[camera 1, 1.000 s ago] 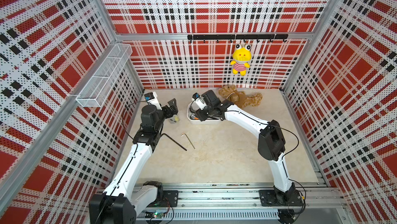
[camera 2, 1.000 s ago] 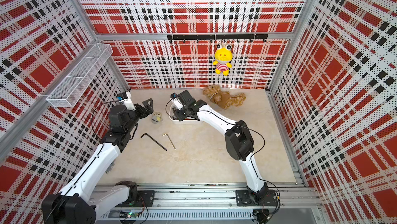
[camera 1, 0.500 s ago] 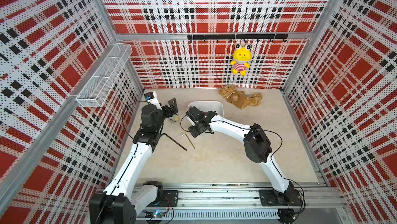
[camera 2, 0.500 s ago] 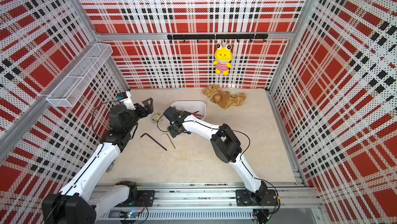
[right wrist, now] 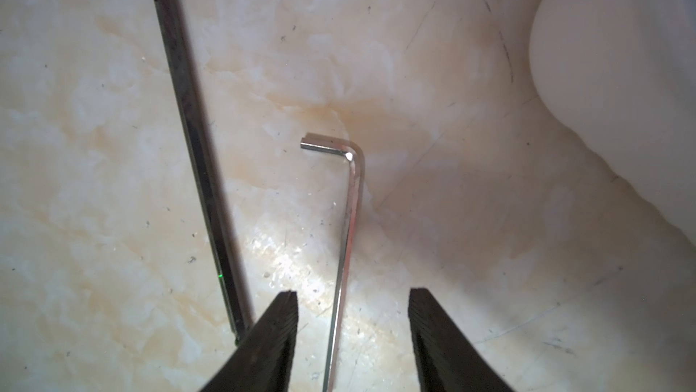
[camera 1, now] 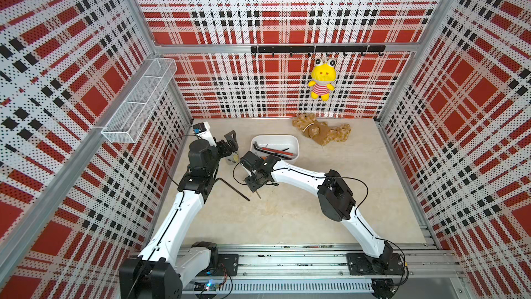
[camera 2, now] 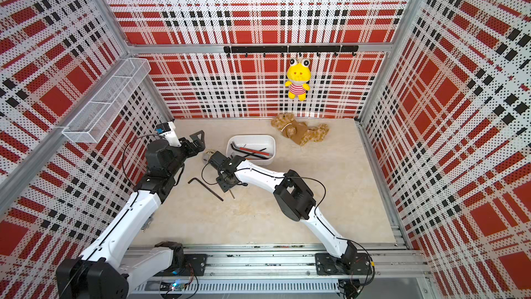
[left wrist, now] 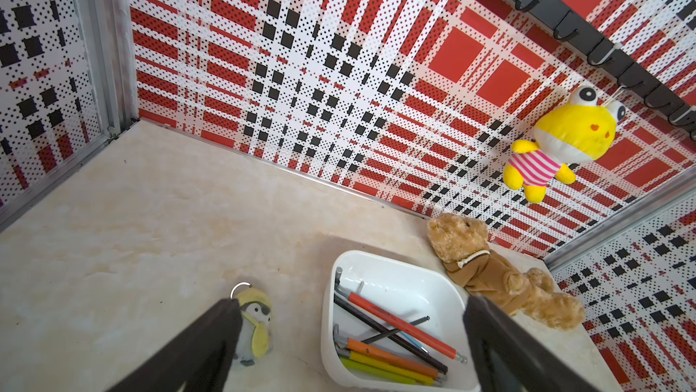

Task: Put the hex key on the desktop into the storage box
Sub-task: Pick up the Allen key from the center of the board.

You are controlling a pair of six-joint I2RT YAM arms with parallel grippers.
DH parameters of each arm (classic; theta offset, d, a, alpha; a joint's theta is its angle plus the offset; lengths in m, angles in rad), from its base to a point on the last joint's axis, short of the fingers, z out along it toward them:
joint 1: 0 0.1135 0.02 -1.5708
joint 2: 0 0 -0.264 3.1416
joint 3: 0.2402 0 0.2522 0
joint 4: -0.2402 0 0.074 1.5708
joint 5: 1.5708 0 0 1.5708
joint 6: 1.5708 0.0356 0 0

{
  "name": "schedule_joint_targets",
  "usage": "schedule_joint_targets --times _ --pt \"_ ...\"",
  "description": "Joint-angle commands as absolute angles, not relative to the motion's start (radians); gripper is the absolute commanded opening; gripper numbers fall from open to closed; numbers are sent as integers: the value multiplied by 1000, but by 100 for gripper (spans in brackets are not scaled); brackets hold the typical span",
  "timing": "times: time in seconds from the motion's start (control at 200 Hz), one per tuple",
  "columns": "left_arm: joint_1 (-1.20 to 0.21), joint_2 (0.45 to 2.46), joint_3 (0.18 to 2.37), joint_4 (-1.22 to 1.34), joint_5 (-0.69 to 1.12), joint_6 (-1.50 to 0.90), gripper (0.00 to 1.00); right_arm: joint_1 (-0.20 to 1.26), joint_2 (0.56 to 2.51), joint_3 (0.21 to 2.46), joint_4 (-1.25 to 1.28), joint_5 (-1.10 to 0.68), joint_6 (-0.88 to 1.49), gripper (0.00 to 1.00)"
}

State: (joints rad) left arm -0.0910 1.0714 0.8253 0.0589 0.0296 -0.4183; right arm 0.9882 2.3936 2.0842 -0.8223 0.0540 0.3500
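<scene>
Right gripper [right wrist: 352,293] spread, straddling the thin silver L-shaped hex key [right wrist: 353,198] near the shallow white plastic storage box [camera 1: 287,141]; left gripper [left wrist: 352,305] spread too.

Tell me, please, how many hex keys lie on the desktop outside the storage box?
2: the long dark hex key near the left arm, and the small silver hex key between the right gripper's open jaws.

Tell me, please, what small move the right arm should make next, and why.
Probably close the right gripper on the silver hex key. In the right wrist view its open jaws straddle the key's long shank, which lies on the desktop, while the black hex key sits outside them. A slight descent first may be needed; height is hard to judge.
</scene>
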Motion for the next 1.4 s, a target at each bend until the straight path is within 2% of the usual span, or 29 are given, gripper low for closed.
schedule_joint_targets --times 0.0,0.331,0.541,0.732,0.812,0.892,0.987,1.057,1.173,1.393 --pt "-81 1058 815 81 41 -414 99 1000 2432 2105 -839 60 374 53" --pt "-79 1050 807 81 41 -414 99 1012 2481 2125 -876 88 402 47" --pt "-77 1047 802 81 41 -416 99 1053 2564 2245 -1041 247 414 45" --pt "-77 1042 798 81 41 -417 99 1071 2556 2195 -1042 220 435 44" --pt "-78 1038 793 81 38 -419 99 1071 2539 2151 -1022 212 447 38" --pt "-76 1037 793 81 37 -417 99 1070 2528 2111 -999 129 456 28" --pt "-75 1035 792 82 39 -419 99 1059 2519 2064 -964 17 477 21" --pt "-74 1034 792 81 40 -418 99 1044 2500 2004 -910 -70 501 11" --pt "-72 1030 787 81 37 -417 99 1034 2482 1976 -901 -73 511 0" --pt "-69 1031 785 83 40 -418 99 1007 2436 1951 -944 -3 480 0"
